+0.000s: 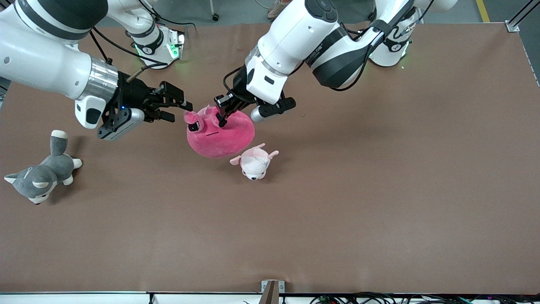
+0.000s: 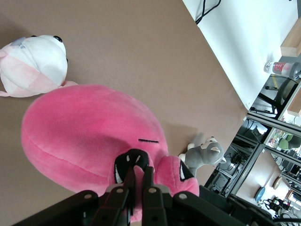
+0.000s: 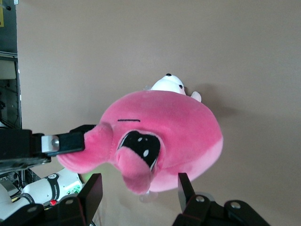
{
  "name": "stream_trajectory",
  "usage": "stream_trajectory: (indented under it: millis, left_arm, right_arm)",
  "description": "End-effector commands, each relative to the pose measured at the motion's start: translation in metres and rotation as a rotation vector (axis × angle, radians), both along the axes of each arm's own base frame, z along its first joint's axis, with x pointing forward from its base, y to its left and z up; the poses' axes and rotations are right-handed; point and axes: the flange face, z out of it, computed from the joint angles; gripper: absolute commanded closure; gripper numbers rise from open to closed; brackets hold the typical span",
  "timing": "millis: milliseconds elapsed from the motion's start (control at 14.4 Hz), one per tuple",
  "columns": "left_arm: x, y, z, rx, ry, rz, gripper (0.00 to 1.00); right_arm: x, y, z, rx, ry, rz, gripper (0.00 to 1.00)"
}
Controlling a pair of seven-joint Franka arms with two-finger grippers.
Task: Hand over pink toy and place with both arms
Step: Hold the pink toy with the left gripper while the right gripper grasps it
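While your left gripper (image 1: 222,119) pinches the pink toy (image 1: 221,137) by its top, aloft over the table (image 1: 379,190), your right gripper (image 1: 179,110) waits open beside it, one ear between its fingers.

Small pale plush (image 1: 254,161) sits just beside the pink toy (image 1: 221,135), on its camera-facing side, blocking low approach there. Grey husky plush (image 1: 42,171) lies well apart toward the right arm's end. Broad bare table (image 1: 379,190) toward the left arm's end.

Left tool (image 2: 138,181) pinches the pink toy (image 2: 84,136) above the table (image 2: 141,56).
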Motion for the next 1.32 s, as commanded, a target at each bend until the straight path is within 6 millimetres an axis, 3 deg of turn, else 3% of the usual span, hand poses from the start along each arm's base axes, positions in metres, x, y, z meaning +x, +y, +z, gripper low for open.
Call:
stream_trajectory:
  millis: [0,764,972,1250]
  left_arm:
    - [-0.004,-0.008,0.007,-0.029,0.000,0.003,0.99]
    - [-0.002,-0.008,0.003,-0.024,0.003,0.003,0.99]
    - [-0.002,-0.008,0.003,-0.023,0.001,0.002,0.99]
    - [-0.001,-0.008,0.003,-0.022,0.000,0.002,0.99]
  right_arm:
    - [0.006,0.007,-0.004,0.012,0.002,-0.009,0.27]
    - [0.005,0.018,-0.018,-0.002,0.017,0.011,0.29]
    - [0.005,0.018,-0.020,-0.005,0.021,0.014,0.36]
    - [0.007,0.018,-0.030,-0.054,0.020,0.027,0.37]
